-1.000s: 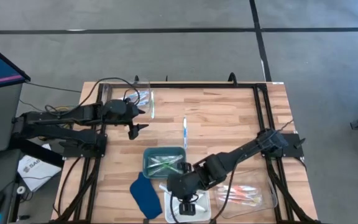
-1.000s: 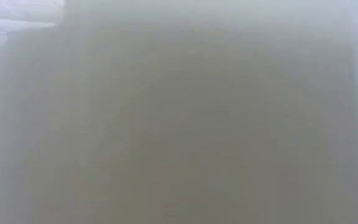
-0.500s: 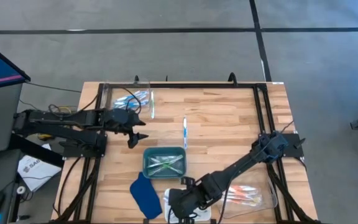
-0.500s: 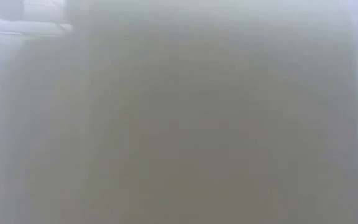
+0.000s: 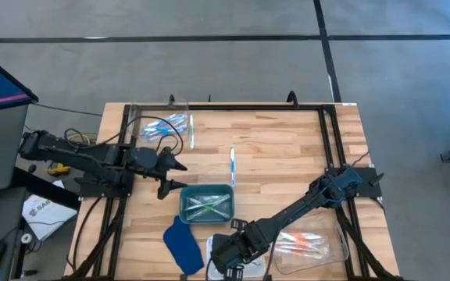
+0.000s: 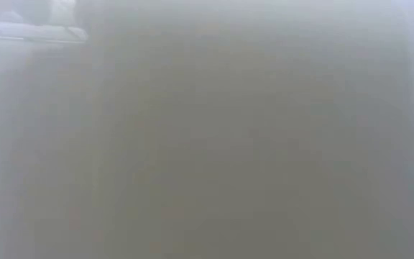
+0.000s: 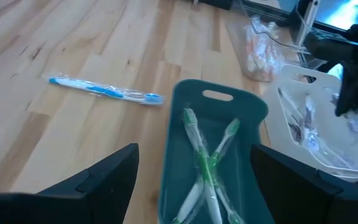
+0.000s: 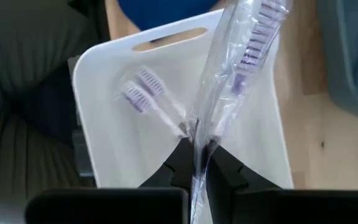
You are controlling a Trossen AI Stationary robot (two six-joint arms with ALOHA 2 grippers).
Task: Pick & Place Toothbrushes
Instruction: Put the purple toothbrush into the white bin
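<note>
our right claw (image 8: 196, 149) is clamped on a clear-wrapped purple-bristled toothbrush (image 8: 241, 59) over the white plastic tray (image 8: 104, 87) to drop it with its match, while our left claw (image 7: 191, 180), fingers apart, hovers by the teal tray (image 7: 185, 93) on the table (image 5: 287, 148).

table (image 5: 280, 156): wooden, carrying all | teal tray (image 5: 206, 204): lying just ahead of left fingers (image 5: 172, 166) | blue toothbrush (image 5: 232, 166): lying beyond tray | white tray (image 8: 135, 112): sitting under right fingers (image 8: 182, 158) | blue cloth (image 5: 183, 246): lying beside white tray
</note>
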